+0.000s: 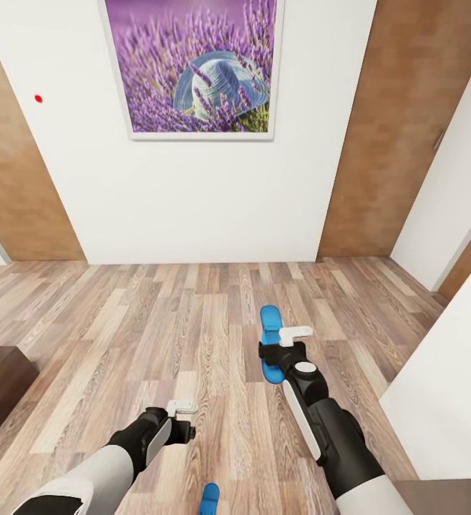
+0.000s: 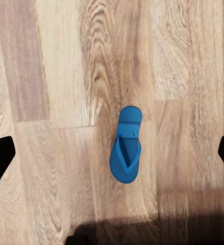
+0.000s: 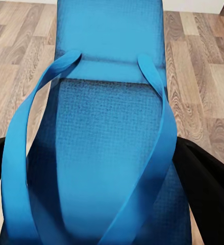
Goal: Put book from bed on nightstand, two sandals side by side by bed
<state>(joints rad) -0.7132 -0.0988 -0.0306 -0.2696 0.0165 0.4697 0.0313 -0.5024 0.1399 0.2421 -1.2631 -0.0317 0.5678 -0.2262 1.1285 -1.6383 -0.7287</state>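
Wood-plank floor [image 1: 157, 322] below white wall [image 1: 214, 200] with lavender picture [image 1: 200, 68].

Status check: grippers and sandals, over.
Right gripper shut on first sandal. Left gripper open, empty. Second sandal lies on floor. Path clear.

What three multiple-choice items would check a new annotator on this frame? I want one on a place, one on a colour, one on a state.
1. Where does the loose sandal lie?
A. on the plank floor
B. on a bench
C. on a shelf

2. What colour are the sandal straps?
A. white
B. blue
C. black

3. What is the right gripper doing?
A. hanging open and bare
B. shut on a sandal
C. pressing on the wall picture

Key: 1 A, the left wrist view shows it flat on the boards. 2 B, both wrist views show blue straps like the soles. 3 B, the right wrist view has the sole between the dark fingers.
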